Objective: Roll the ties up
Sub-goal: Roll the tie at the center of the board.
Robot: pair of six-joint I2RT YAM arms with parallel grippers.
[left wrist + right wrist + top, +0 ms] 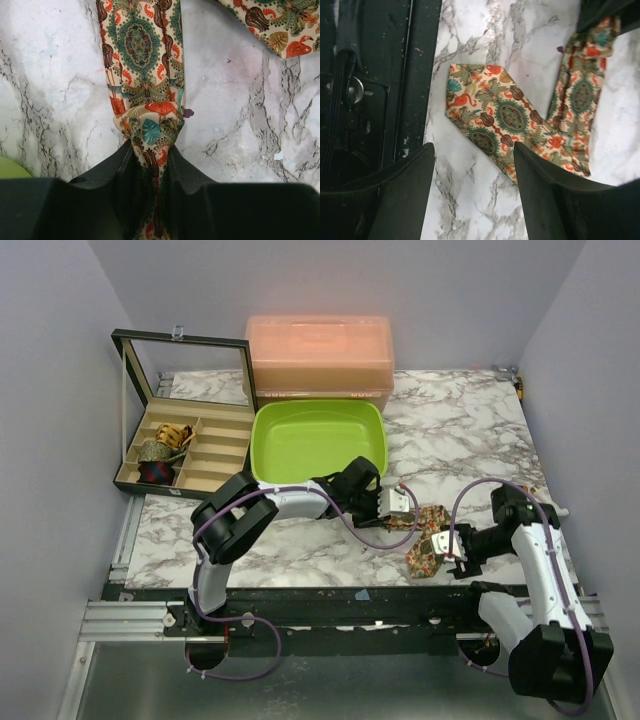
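The right gripper (472, 150) stands wide open, nothing between its jaws. Just ahead of them the floral tie (505, 120) lies flat on the marble tabletop (470, 200). Its wide pointed end (457, 82) sits ahead of the gap and toward the left-hand finger. From there the blade slants back across the opening, and its far part slips behind the tip of the right-hand finger. So the blade's long axis crosses the gap at an angle instead of lining up with it. The left-hand finger is clear of the cloth; whether the right-hand finger touches it cannot be told.

Past that finger the tie folds back on itself. A narrower strand runs straight away from the right jaws to the left gripper (150, 150), which is clamped on it. In the left wrist view the cloth is bunched between the two fingers and stretches directly out ahead of them, with the wide end off to the right.

By my reading, the left arm anchors the narrow part while the right gripper is the nearer one to the wide end. Any roll would have to follow that slanted blade.

Beyond both grippers sit the lime-green tray (318, 404) and a compartment case (215, 455). An orange lidded box (320, 350) stands farthest off.
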